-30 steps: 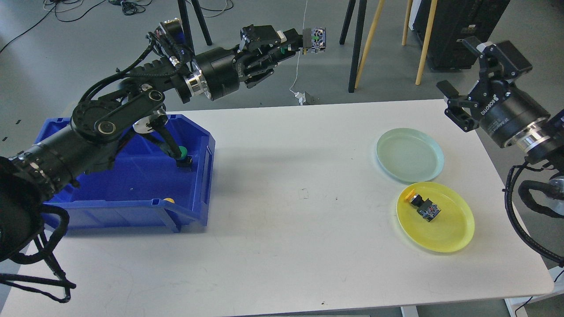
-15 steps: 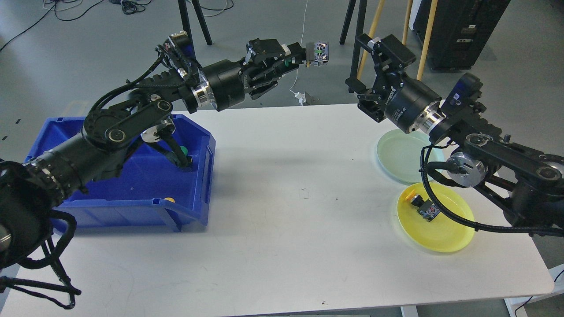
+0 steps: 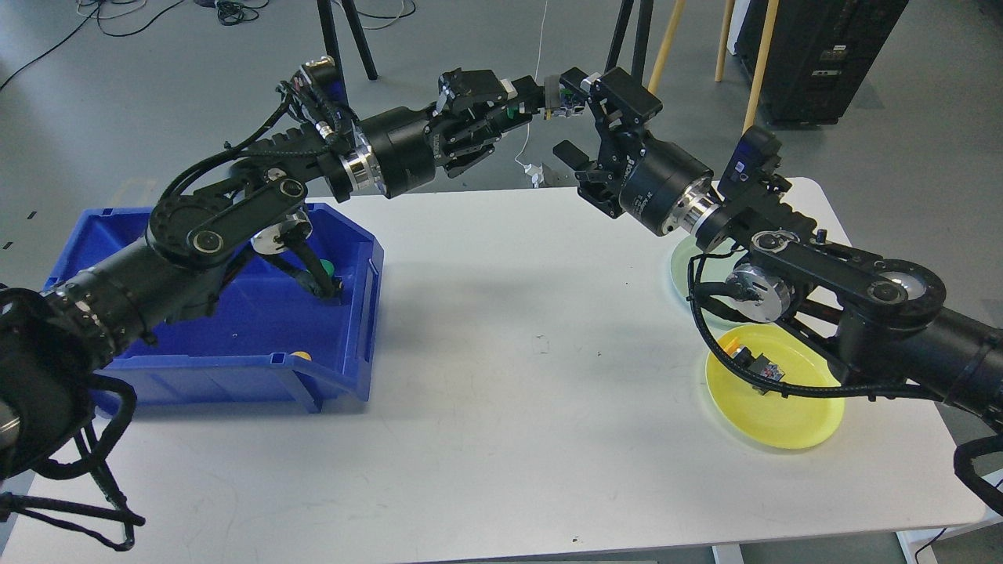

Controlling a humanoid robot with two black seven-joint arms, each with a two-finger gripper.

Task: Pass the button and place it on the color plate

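Note:
My left gripper (image 3: pixel 544 97) is shut on a green button (image 3: pixel 559 100) with a black and grey body. It holds the button high above the table's far edge. My right gripper (image 3: pixel 577 116) is open right beside the button; its upper finger reaches the button's right side and its lower finger hangs below. The pale green plate (image 3: pixel 680 265) is mostly hidden behind my right arm. The yellow plate (image 3: pixel 783 419) holds a yellow button (image 3: pixel 754 365), partly hidden by a cable.
A blue bin (image 3: pixel 235 337) stands at the left of the white table (image 3: pixel 509 376). It holds a green button (image 3: pixel 326 271) and a yellow button (image 3: pixel 300 356). Stand legs and cables are on the floor beyond the table.
My right arm has swung left from the table's right side, bringing its open gripper up to the button. My left gripper has held the button almost still.

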